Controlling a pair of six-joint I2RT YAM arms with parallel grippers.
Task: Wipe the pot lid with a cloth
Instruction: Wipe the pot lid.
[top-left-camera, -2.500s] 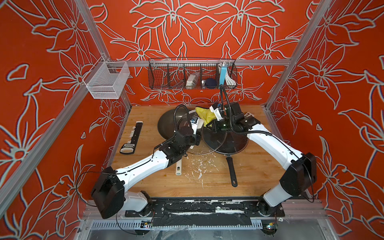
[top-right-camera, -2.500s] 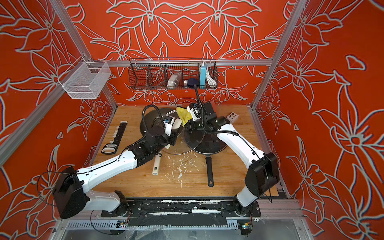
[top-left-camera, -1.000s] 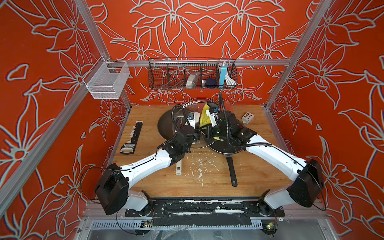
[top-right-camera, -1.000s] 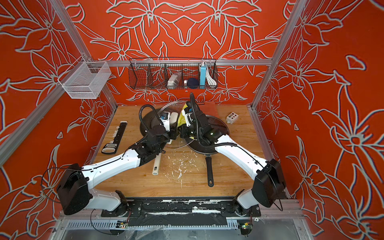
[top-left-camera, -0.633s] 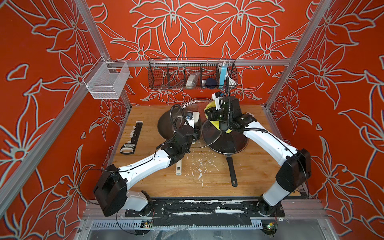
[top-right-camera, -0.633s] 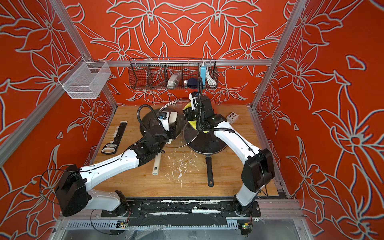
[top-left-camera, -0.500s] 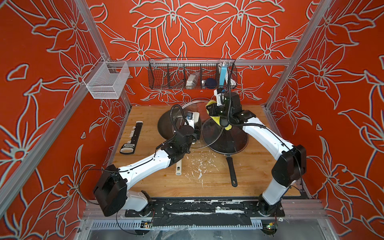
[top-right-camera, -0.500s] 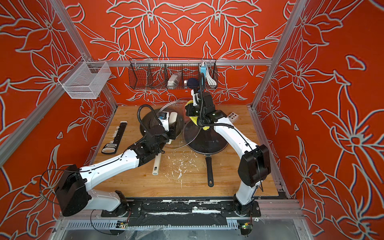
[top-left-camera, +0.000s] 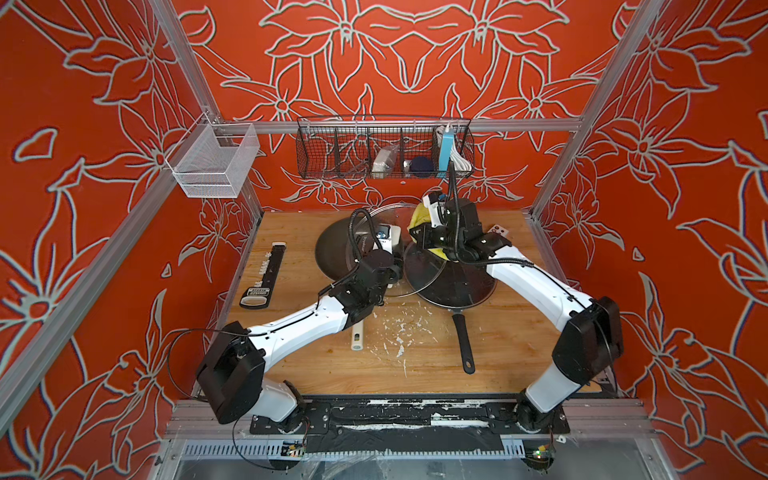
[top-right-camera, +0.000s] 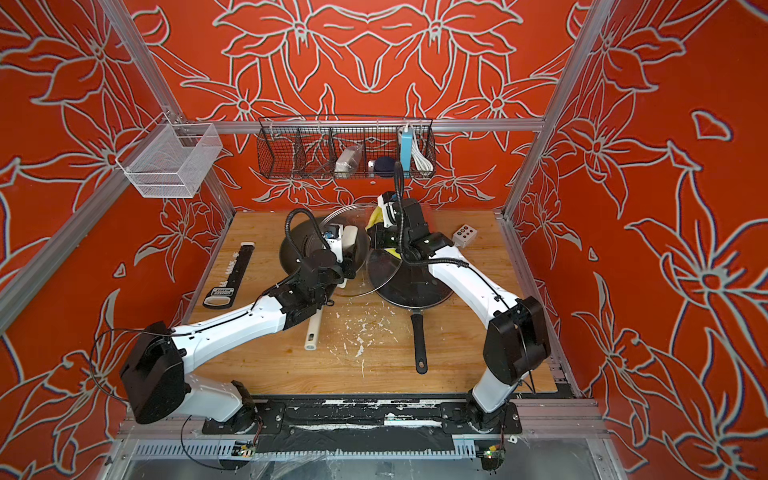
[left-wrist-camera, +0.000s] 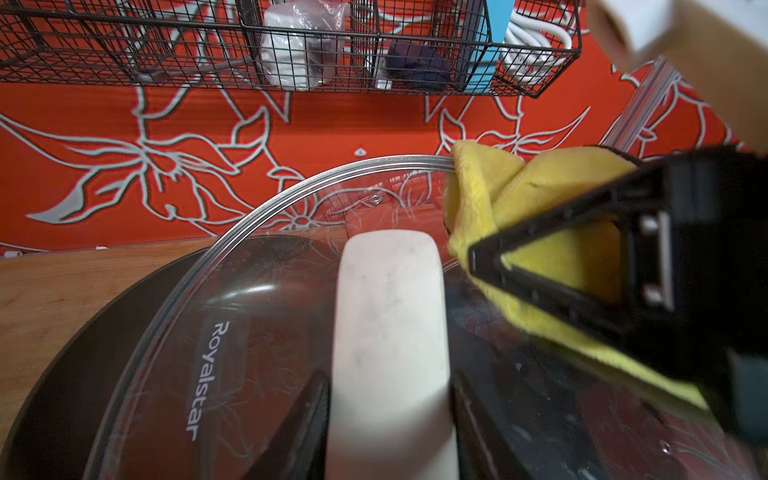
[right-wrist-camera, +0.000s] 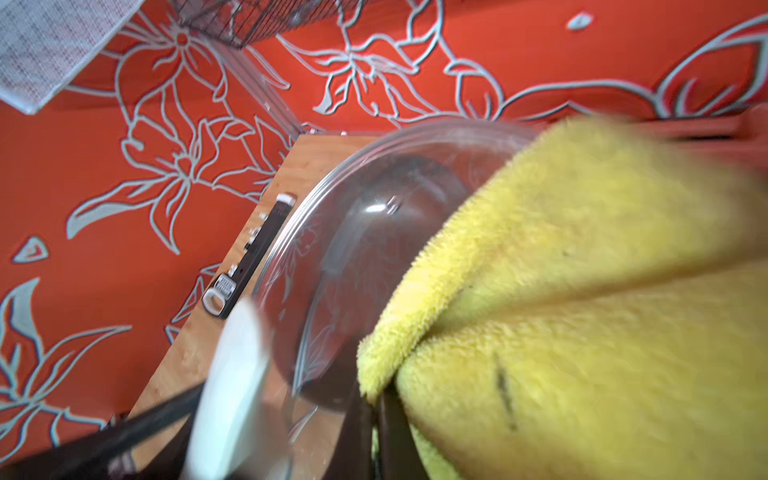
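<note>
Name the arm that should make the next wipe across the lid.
Right. The right gripper is shut on the cloth, which lies against the lid near its rim. The left gripper is clamped on the lid's white handle, holding it up, so it should hold, not wipe.

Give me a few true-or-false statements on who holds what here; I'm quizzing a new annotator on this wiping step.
1. The left gripper grips the glass lid by its white handle. True.
2. The yellow cloth lies flat on the table. False: it is bunched in the shut right gripper, against the lid's rim.
3. The lid sits closed on the black-handled pan. False: it is held up tilted and does not cover the pan.
4. The black wire basket on the back wall holds several items. True.
</note>
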